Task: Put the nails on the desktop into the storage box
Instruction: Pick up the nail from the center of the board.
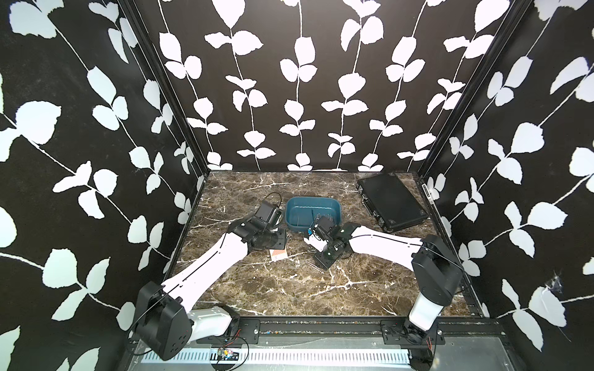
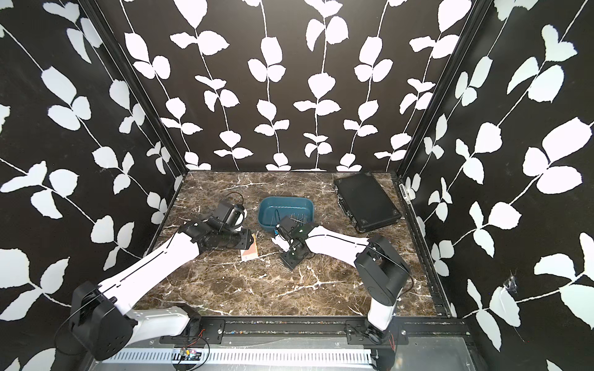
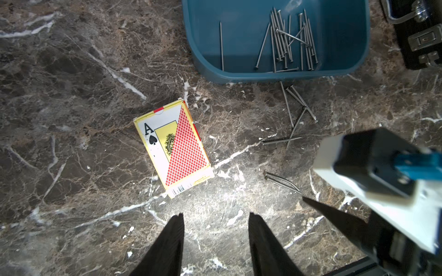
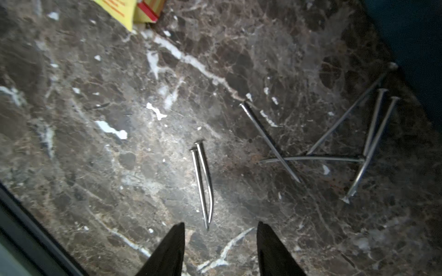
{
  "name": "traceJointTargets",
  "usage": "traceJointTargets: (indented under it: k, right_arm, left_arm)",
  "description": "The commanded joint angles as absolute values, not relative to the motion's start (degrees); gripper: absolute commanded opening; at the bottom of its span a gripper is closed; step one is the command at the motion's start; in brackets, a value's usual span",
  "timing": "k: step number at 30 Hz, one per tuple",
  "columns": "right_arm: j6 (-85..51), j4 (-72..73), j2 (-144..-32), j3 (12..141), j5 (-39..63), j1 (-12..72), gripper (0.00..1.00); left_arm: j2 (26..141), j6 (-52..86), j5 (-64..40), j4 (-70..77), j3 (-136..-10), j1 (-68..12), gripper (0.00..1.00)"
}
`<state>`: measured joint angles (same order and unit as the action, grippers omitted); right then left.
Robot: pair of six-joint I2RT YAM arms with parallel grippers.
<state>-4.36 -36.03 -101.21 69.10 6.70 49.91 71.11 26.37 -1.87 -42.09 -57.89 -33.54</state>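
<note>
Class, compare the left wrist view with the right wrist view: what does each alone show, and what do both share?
Left wrist only: nails inside the storage box, the black case, the ace face of the card box. Right wrist only: nothing more. Both: a dark straight band bordering the desktop, the side-by-side pair of nails, the crossed nails, and the desktop itself.

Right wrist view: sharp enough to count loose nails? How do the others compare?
Right wrist view: soft, motion-blurred, dark at the edges, yet the nail pair reads; left wrist view: sharp, glare patch on the desktop, right arm blurred; in both top views: evenly lit, loose nails barely resolve.
</note>
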Motion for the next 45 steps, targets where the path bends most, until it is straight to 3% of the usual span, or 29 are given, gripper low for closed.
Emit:
traceJointTargets:
  k: [1, 29, 35, 40, 45]
  right_arm:
    - [-2.2, -35.3, -102.8, 74.0, 1.1, 49.8, 0.51]
    - [5.4, -40.1, -119.3, 85.8, 7.4, 46.3, 0.5]
    - [5.7, -40.5, -119.8, 83.0, 8.0, 46.3, 0.29]
    - [7.6, -39.8, -118.3, 79.3, 2.8, 47.4, 0.23]
    - [8.0, -38.4, -116.8, 77.0, -1.1, 48.5, 0.05]
  left_arm:
    - [70.2, 26.5, -1.5, -43.0, -57.0, -33.1, 0.46]
    - [74.2, 23.5, -4.3, -42.9, -57.3, -27.7, 0.47]
    - [75.0, 23.1, -4.7, -42.9, -57.7, -27.5, 0.47]
    - [75.4, 22.8, -5.1, -42.9, -58.0, -27.5, 0.47]
    - [75.3, 23.1, -5.4, -42.7, -57.7, -27.5, 0.47]
